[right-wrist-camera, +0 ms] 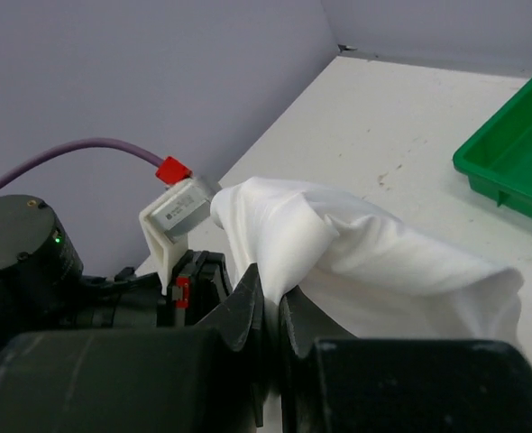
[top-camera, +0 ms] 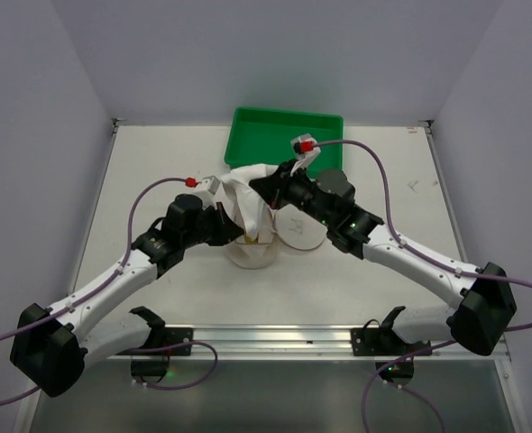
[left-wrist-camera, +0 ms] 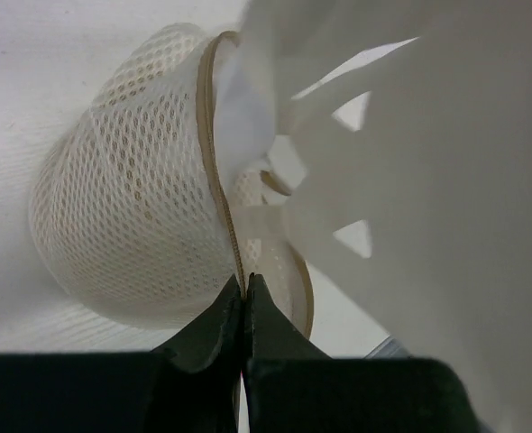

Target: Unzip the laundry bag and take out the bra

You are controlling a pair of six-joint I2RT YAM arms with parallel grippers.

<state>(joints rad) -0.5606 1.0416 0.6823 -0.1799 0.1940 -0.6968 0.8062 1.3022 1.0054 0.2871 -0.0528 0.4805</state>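
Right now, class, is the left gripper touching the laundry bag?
Touching. The left wrist view shows the left gripper shut on the laundry bag, with the bag's tan rim running straight in between the closed jaws.

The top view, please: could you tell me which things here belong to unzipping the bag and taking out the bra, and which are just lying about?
Part of the job: laundry bag, rim pinched by the left hand; white bra, gripped by the right hand; green tray, behind the bag.
Just lying about: nothing.
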